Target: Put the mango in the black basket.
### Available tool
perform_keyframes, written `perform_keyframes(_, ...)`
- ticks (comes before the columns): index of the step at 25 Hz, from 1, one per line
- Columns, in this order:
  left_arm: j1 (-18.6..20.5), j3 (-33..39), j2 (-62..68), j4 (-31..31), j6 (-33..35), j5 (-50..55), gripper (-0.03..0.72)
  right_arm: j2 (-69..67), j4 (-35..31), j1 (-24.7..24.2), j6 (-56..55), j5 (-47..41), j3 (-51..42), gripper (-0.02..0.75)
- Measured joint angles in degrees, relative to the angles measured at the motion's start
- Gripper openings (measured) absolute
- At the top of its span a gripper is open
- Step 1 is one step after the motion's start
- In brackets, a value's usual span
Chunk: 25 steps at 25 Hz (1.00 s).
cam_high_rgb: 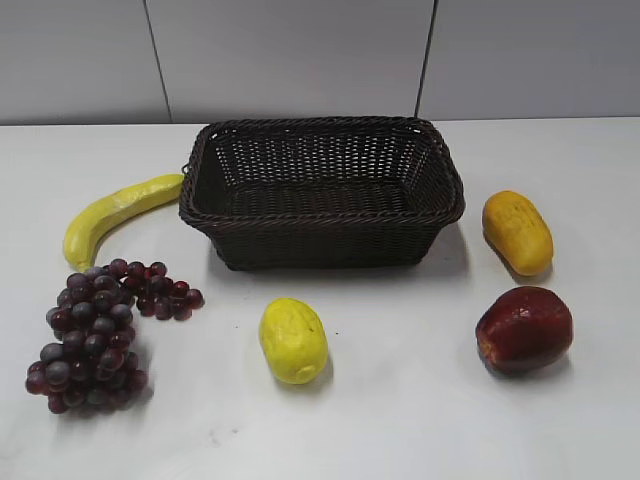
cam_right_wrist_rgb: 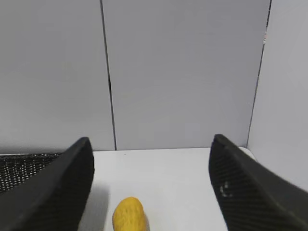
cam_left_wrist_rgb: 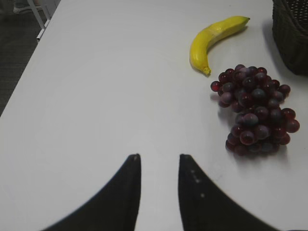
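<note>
White table point(cam_high_rgb: 400, 420) carries everything; the black basket point(cam_high_rgb: 322, 190) stands at centre rear, holding nothing that shows. The mango point(cam_high_rgb: 517, 232) lies on the table just right of the basket, apart from its wall, long axis running from rear-left to front-right in the exterior view. In front of it sits a red apple point(cam_high_rgb: 524, 328); a paler yellow fruit point(cam_high_rgb: 293, 340) lies front of the basket; grapes point(cam_high_rgb: 95, 330) and a banana point(cam_high_rgb: 118, 212) occupy the left side. Neither arm shows in the exterior view. Right gripper point(cam_right_wrist_rgb: 149, 187): jaws spread wide, nothing between them, the mango low between them and ahead in the right wrist view, slightly left of the midline, its long axis pointing roughly away from the camera, basket rim at the left edge. Left gripper point(cam_left_wrist_rgb: 159, 166): jaws parted by a narrow gap, empty, facing bare table with banana and grapes ahead to its right, the mango out of its view. Judgement: right arm is the nearer one; the reach calls for a forward, downward approach with jaws closing across the short axis. No brands, labels or legible writing anywhere
</note>
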<state>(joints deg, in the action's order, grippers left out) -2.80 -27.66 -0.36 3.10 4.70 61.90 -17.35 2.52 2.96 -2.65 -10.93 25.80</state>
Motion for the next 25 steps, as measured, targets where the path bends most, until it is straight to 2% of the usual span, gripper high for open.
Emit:
perform_keyframes(3,0.00,0.00,0.00,0.02,0.00,0.00,0.201,-10.84,0.09,0.00,0.00,7.59,0.27,0.571)
perform_keyframes(6,0.00,0.00,0.00,-0.06,0.00,0.00,0.201,-23.53,0.09,0.00,0.00,7.76,3.32,0.575)
perform_keyframes(10,0.00,0.00,0.00,0.03,0.00,0.00,0.201,-41.22,-0.91,0.00,0.00,-4.56,14.36,0.654)
perform_keyframes(12,0.00,0.00,0.00,-0.04,0.00,0.00,0.201,-49.20,-1.86,0.00,0.23,-12.64,20.78,0.665)
perform_keyframes(15,0.00,0.00,0.00,-0.04,0.00,0.00,0.201,-59.48,-4.38,0.00,2.65,-20.30,29.64,0.666)
perform_keyframes(20,0.00,0.00,0.00,-0.04,0.00,0.00,0.201,-72.76,-11.62,0.00,9.05,-26.01,39.97,0.664)
perform_keyframes(25,0.00,0.00,0.00,0.00,0.00,0.00,0.201,-82.09,-13.63,0.59,12.86,-27.61,44.05,0.663)
